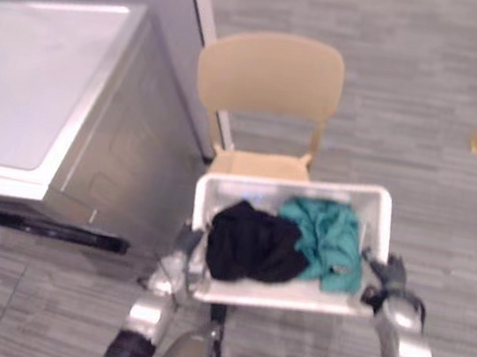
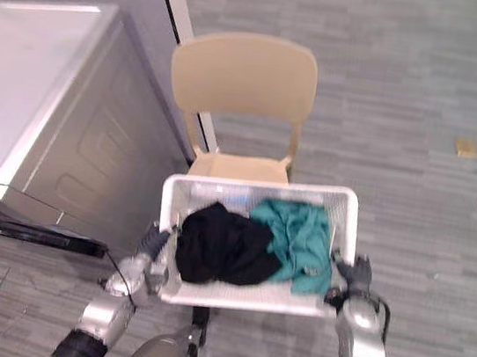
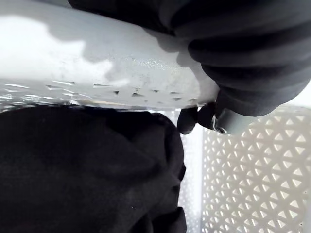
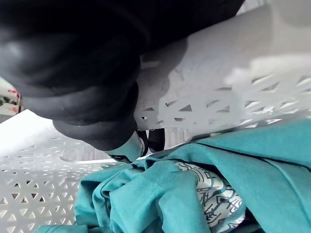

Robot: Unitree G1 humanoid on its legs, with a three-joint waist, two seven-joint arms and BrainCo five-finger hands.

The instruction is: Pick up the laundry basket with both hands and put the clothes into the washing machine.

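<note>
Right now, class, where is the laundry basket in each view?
Left eye view: laundry basket low centre, before chair.
Right eye view: the same.
Left wrist view: rim in left robot hand.
Right wrist view: rim in right robot hand.
Shared landmark: its latticed white wall.

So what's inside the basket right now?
A black garment lies on the robot's left side of the basket and a teal garment on the right, the two touching. They cover most of the floor, so anything underneath is hidden.
</note>
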